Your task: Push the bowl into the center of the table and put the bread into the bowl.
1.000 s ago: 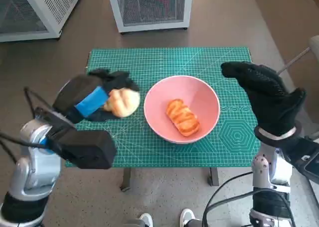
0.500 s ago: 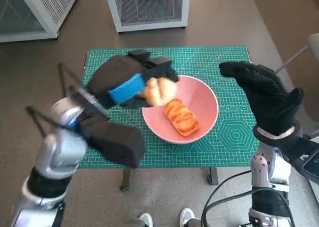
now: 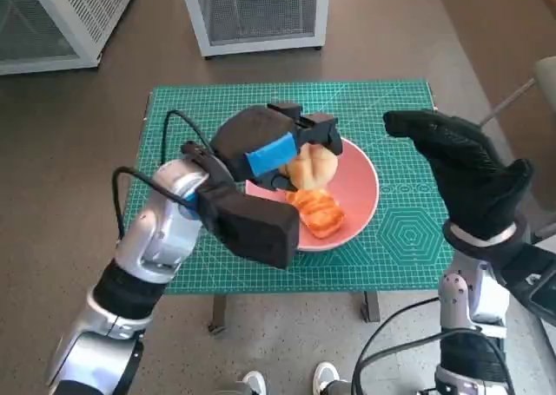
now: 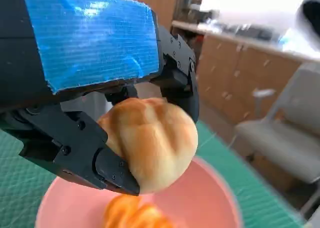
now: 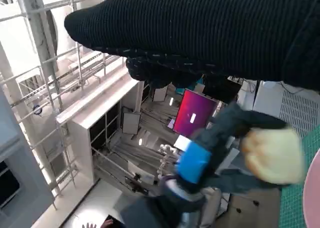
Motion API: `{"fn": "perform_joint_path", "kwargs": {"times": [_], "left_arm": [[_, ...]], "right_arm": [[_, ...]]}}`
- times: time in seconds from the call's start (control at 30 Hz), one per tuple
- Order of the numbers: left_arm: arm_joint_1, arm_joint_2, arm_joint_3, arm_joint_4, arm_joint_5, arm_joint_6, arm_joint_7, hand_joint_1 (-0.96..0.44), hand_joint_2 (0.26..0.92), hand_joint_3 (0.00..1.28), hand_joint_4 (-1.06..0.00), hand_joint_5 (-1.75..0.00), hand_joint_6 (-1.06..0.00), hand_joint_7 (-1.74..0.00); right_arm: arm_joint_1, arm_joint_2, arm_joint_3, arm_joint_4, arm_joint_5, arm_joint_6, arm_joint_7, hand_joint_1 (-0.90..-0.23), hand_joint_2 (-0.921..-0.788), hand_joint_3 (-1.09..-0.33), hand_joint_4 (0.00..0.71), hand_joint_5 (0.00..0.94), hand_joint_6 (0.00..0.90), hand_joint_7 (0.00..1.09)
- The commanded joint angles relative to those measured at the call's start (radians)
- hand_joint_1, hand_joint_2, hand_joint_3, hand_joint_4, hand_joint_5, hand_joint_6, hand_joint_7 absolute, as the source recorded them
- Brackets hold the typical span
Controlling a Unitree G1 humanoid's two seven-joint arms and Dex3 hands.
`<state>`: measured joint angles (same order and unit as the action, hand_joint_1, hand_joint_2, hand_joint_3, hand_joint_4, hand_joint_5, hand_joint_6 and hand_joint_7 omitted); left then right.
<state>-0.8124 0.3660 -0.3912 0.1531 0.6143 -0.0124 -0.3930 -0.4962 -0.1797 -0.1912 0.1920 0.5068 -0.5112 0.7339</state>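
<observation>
Since half a second ago the left hand (image 3: pixel 276 148) has carried the round bread roll (image 3: pixel 311 165) further right, from the pink bowl's (image 3: pixel 358 206) upper left rim to above its middle. The forearm now hides the bowl's left side on the green table (image 3: pixel 400 239), and the left wrist view cuts off its near rim. The fingers (image 4: pixel 107 170) are clamped on the pale golden, scored roll above a darker orange, ridged bread (image 3: pixel 316 212) in the bowl; the gloved right hand (image 3: pixel 460 169) hovers at centre right, fingers loosely apart, holding nothing.
</observation>
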Motion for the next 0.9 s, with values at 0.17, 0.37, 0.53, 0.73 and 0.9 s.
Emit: {"fn": "perform_joint_path", "kwargs": {"times": [0.17, 0.37, 0.53, 0.73, 0.9], "left_arm": [[0.036, 0.007, -0.033, -0.018, 0.068, 0.035, -0.011, -0.22, 0.857, 0.03, -0.37, -0.04, -0.30, -0.43], [0.059, 0.016, -0.020, -0.043, 0.050, 0.033, -0.030, -0.26, 0.839, 0.01, -0.25, 0.00, -0.24, -0.32], [0.076, 0.023, -0.003, -0.061, 0.028, 0.026, -0.034, -0.27, 0.834, 0.00, -0.20, 0.00, -0.21, -0.29], [0.094, 0.034, 0.012, -0.093, 0.037, 0.029, -0.022, -0.27, 0.830, 0.00, -0.19, 0.00, -0.21, -0.27], [0.118, 0.054, 0.052, -0.159, 0.007, 0.040, -0.050, -0.27, 0.828, 0.00, -0.18, 0.00, -0.21, -0.26]], "right_arm": [[0.026, 0.001, 0.008, -0.012, -0.014, 0.016, -0.022, -0.465, -0.921, -0.512, 0.402, 0.007, 0.048, 0.60], [0.029, 0.002, 0.014, -0.018, -0.019, 0.018, -0.033, -0.462, -0.921, -0.513, 0.401, 0.005, 0.048, 0.61], [0.028, 0.001, 0.019, -0.021, -0.021, 0.020, -0.041, -0.461, -0.921, -0.513, 0.402, 0.005, 0.047, 0.61], [0.022, 0.001, 0.024, -0.016, -0.024, 0.022, -0.049, -0.468, -0.921, -0.512, 0.403, 0.005, 0.045, 0.61], [0.014, -0.002, 0.026, -0.012, -0.024, 0.027, -0.054, -0.470, -0.921, -0.512, 0.404, 0.005, 0.040, 0.61]]}}
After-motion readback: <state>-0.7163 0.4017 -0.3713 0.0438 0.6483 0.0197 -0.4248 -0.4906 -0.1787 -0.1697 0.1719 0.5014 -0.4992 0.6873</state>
